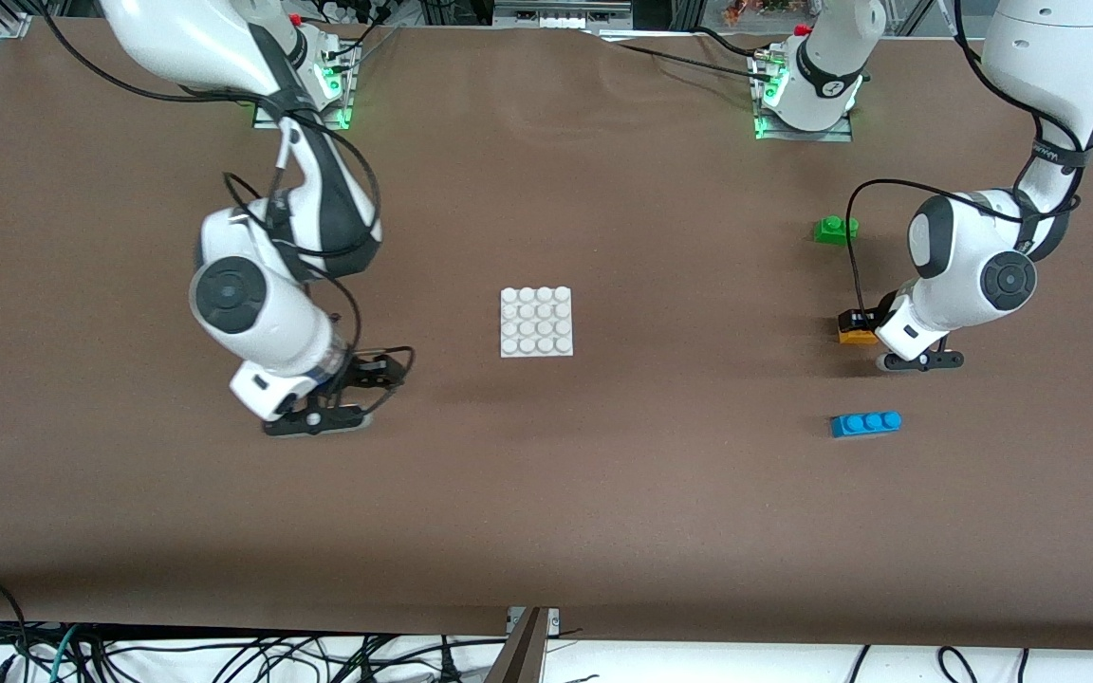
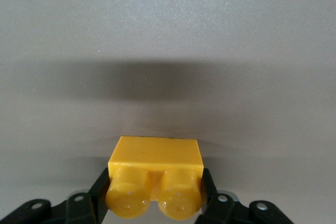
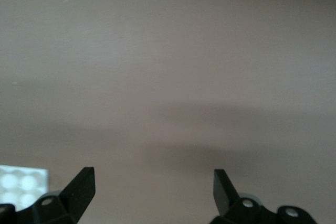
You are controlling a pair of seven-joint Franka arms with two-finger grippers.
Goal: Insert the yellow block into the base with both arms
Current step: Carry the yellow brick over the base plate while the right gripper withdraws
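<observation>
At the right arm's end of the table (image 1: 82, 285), the right gripper (image 1: 385, 375) hangs high over bare brown cloth, beside the base and apart from it. Its fingers (image 3: 79, 184) stand wide apart with nothing between them, and only table shows in the gap; a corner of the base (image 3: 21, 184) shows at the edge of the right wrist view. The base (image 1: 536, 322), a white square plate with a four-by-four grid of studs, lies flat near the middle of the table, touched by neither arm. Toward the left arm's end lie three bricks, well apart from the base. The green brick (image 1: 835, 230) sits farthest from the front camera, the blue brick (image 1: 866, 423) nearest to it, and the yellow block (image 1: 856, 329) lies between them. The left gripper (image 1: 858, 321) is down at the yellow block. In the left wrist view its fingers (image 2: 97, 190) press against the two short ends of the yellow block (image 2: 155, 169), closed in as far as the block lets them, with the two studs pointing toward the camera. The block appears to rest on the table, though contact underneath cannot be told for sure.
</observation>
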